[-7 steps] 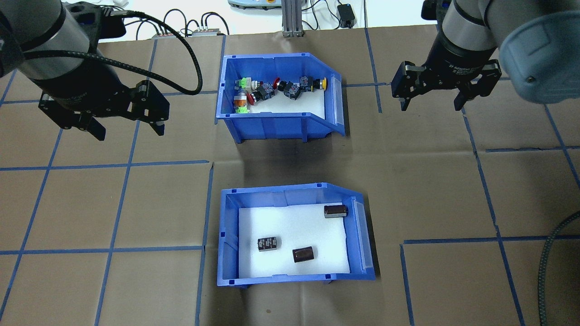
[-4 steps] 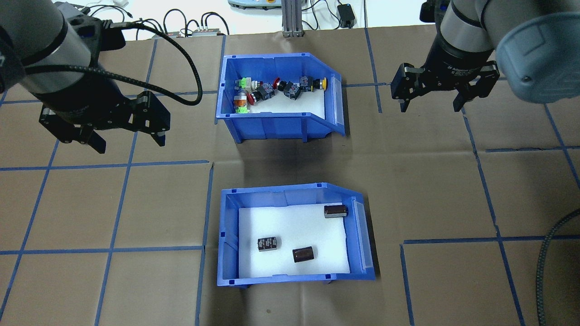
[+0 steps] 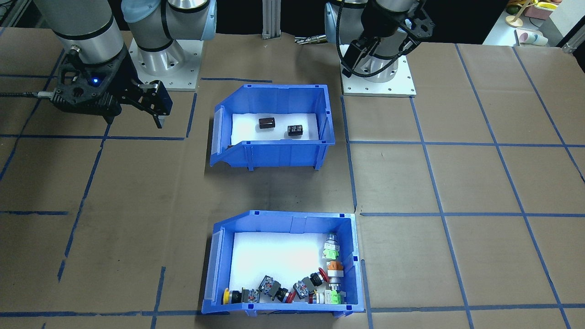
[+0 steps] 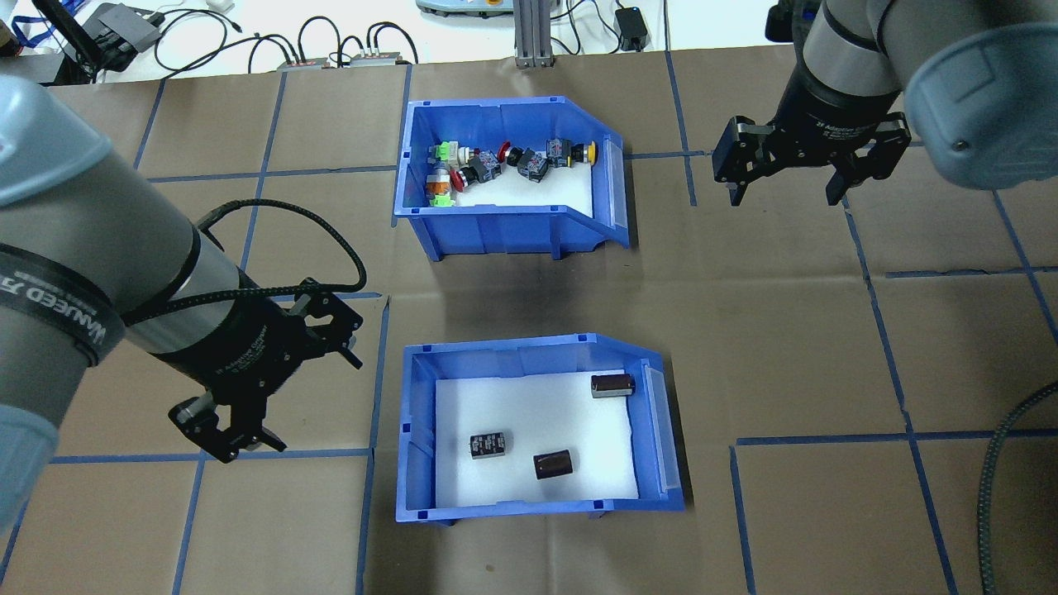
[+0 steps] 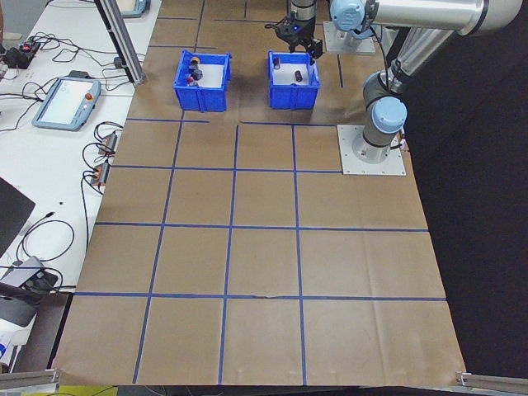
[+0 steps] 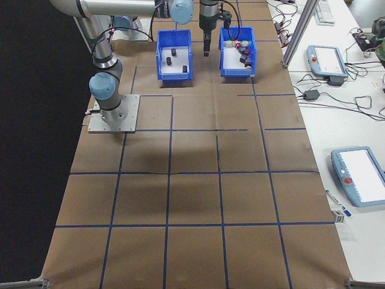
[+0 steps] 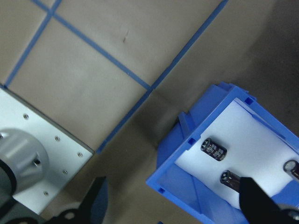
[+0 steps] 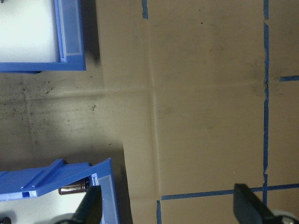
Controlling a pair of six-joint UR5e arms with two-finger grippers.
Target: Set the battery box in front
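Note:
The battery box (image 4: 416,430) is a blue sloped-front bin with a white foam floor and three dark cylinders. It sits on the robot's side of the table, also seen in the front view (image 3: 274,154). My left gripper (image 4: 321,405) hangs open just off the box's left wall, holding nothing. In the left wrist view the box's corner (image 7: 187,179) lies between the fingers (image 7: 256,205). My right gripper (image 4: 784,197) is open and empty, far from the box, to the right of the other bin.
A similar blue bin (image 4: 496,227) with colourful push-button switches stands farther out, directly beyond the battery box, with a strip of brown paper between them. Its front lip (image 8: 70,46) shows in the right wrist view. Brown paper with blue tape lines covers the table.
My left arm has swung from the far left down to the battery box's left side, and its gripper has turned. The right gripper has hardly moved. Both bins are where they were.

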